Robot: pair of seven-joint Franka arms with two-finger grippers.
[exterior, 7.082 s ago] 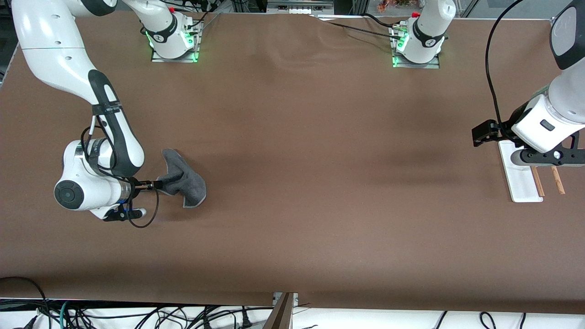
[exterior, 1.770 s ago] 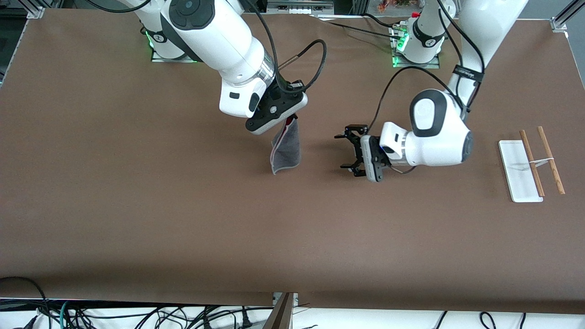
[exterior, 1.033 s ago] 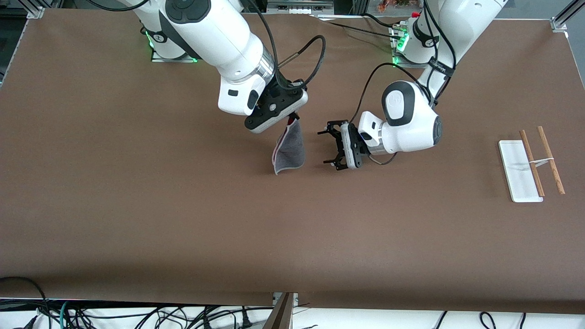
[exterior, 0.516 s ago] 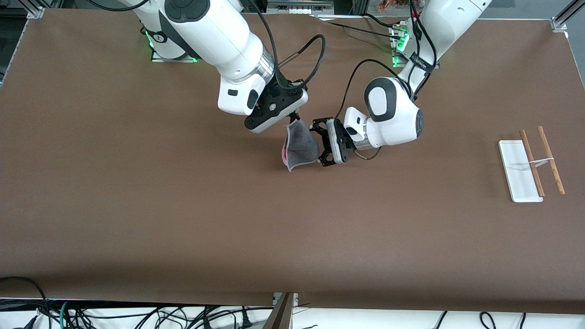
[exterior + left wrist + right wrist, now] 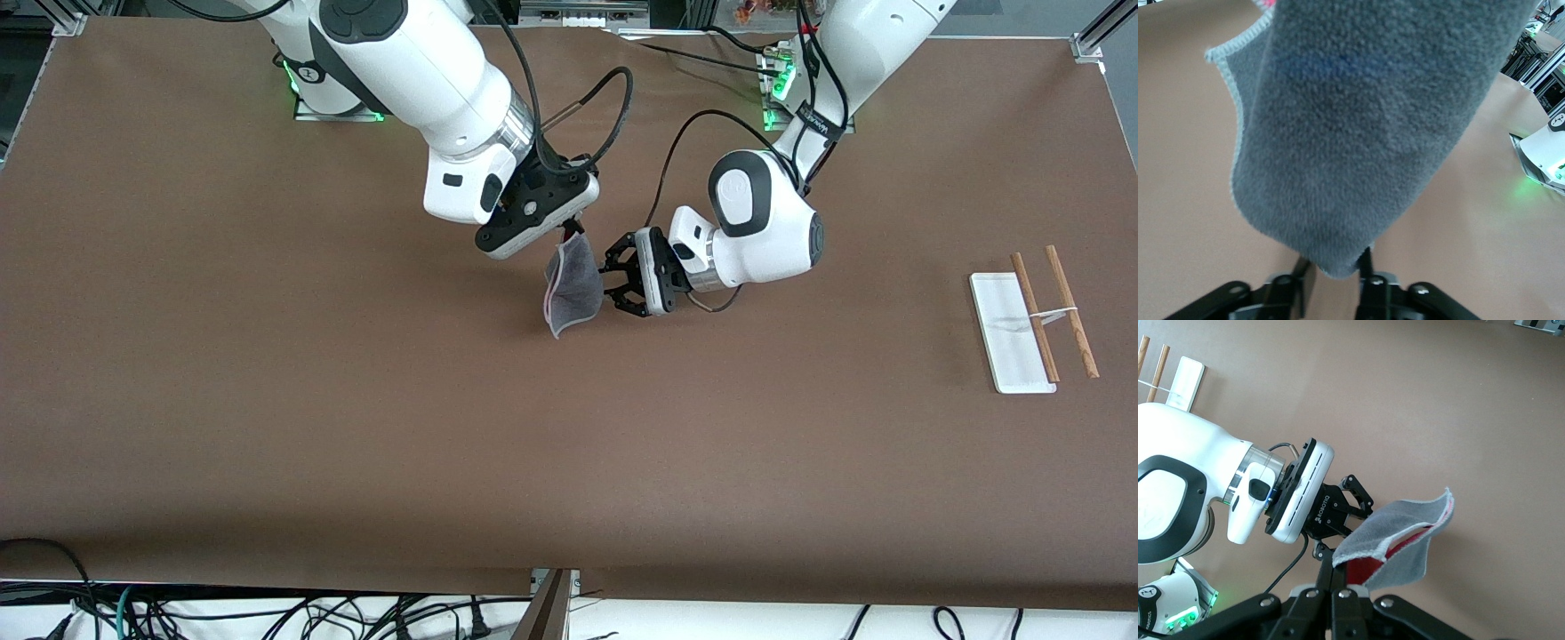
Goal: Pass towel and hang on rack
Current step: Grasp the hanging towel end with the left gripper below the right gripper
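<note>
right tool pinches towel edge, left tool still closing, midair over table centre

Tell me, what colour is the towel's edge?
Light grey stitching runs round the dark grey towel; the left wrist view shows it best.

Dark grey towel with pale stitched edge, red inside.
</note>
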